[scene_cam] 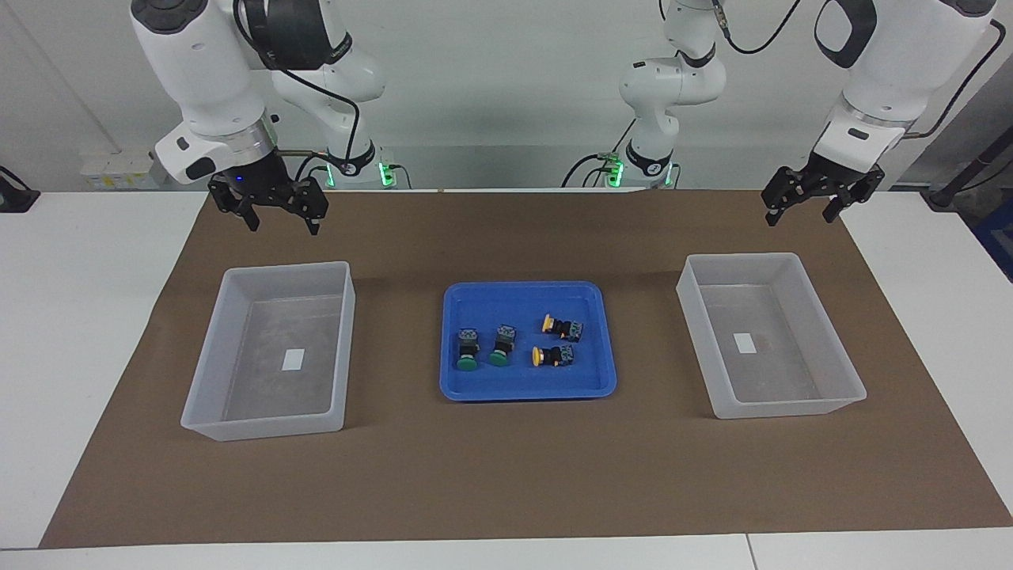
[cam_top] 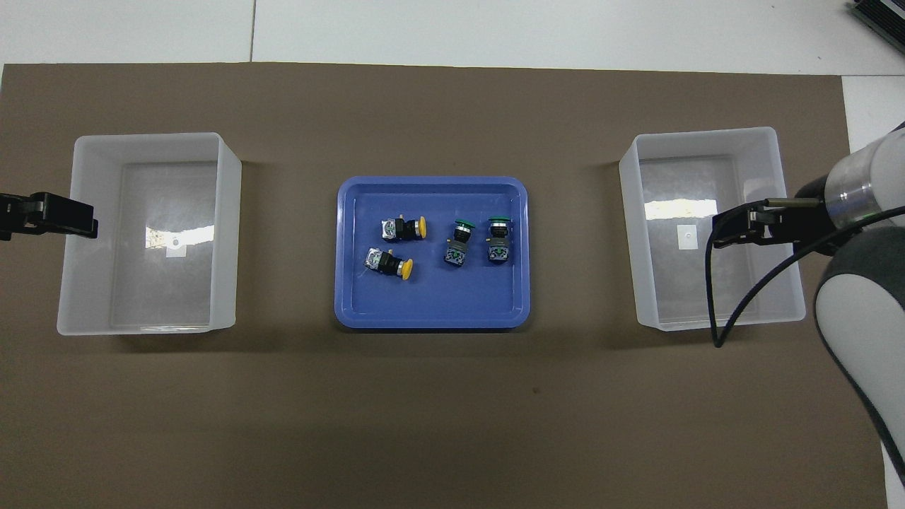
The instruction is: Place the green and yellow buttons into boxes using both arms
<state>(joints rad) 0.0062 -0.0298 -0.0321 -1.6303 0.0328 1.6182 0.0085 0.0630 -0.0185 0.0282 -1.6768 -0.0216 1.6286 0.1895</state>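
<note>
Brown matting [scene_cam: 506, 475] fills the bottom of my facing view, and on it at the centre of the frame sits the blue tray [scene_cam: 529, 388], holding all 4 buttons. I see 2 green buttons [scene_cam: 467, 351] side by side in the tray's left half and 2 yellow buttons [scene_cam: 555, 342] in its right half, one just above the other, none touching. At the left of the frame stands 1 translucent box [scene_cam: 214, 372], at the right the other box [scene_cam: 700, 332], each with only a white label on its floor. My right gripper [scene_cam: 282, 219] hangs at the upper left, over the mat above the first box, fingers spread and holding nothing. My left gripper [scene_cam: 801, 207] hangs at the upper right, over the mat's corner above the second box, likewise spread and unloaded.
</note>
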